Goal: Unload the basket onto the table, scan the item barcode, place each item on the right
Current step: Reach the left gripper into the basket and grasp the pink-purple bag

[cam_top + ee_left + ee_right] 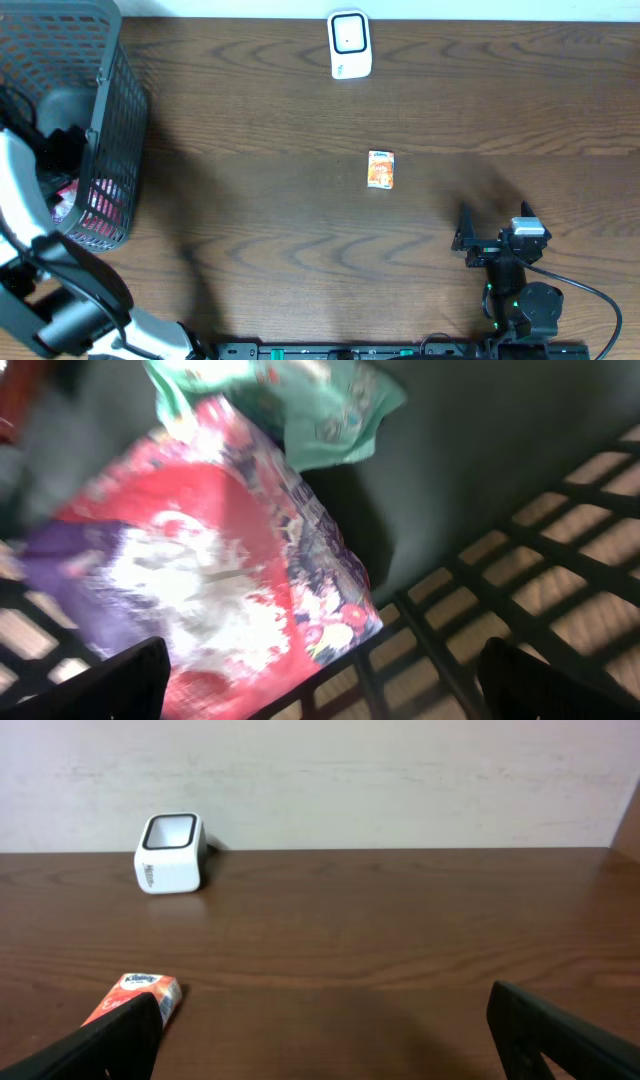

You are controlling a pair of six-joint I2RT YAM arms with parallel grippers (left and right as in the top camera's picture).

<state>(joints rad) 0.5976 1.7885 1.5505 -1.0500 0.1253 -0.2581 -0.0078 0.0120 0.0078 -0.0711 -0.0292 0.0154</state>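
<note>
Jaws apart on both arms, orange packet lying mid-table

Overhead view: the small orange packet (381,169) lay flat near the middle of the table (260,230), with the white scanner (349,44) well apart from it at twelve o'clock, by the far edge. The black mesh basket (118,130) stood at ten o'clock, and the left arm (20,190) reached down into it. The right gripper (495,215) sat at four o'clock, fingers spread.

Left wrist view: the left gripper (335,690) hung inside the basket, fingers wide apart and clamped on nothing. Below them lay a red-and-white packet (200,560), with a green packet (320,410) at twelve o'clock.

Right wrist view: the right gripper was parted and empty. The orange packet was at eight o'clock, the scanner at ten.
</note>
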